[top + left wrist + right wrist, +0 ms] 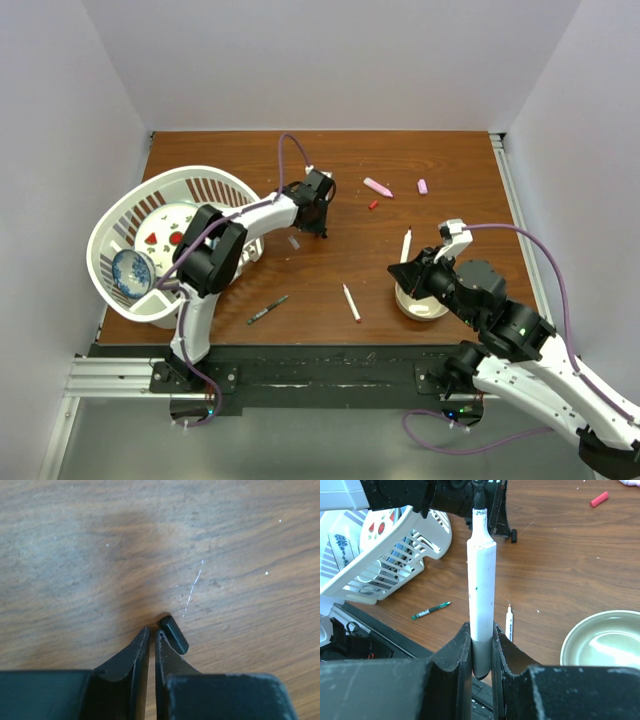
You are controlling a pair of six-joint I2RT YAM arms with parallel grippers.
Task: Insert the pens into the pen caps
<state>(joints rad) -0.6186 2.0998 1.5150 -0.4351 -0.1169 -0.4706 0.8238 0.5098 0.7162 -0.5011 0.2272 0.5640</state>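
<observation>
My left gripper [321, 230] points down at the table, its jaws shut with only a slit between them [152, 629]. The black pen cap [174, 634] lies on the wood just outside its right fingertip, not gripped; it also shows in the right wrist view [513, 535]. My right gripper [408, 268] is shut on a white-barrelled pen [481, 580], tip pointing away towards the left gripper. A second white pen [351, 302], a thin dark pen [268, 309], a pink pen [377, 187], a red cap [373, 205] and a pale pink cap [422, 186] lie on the table.
A white slatted basket [215, 178] holding dishes lies tilted at the left. A pale bowl [602, 640] sits under my right arm. White walls close in the table on three sides.
</observation>
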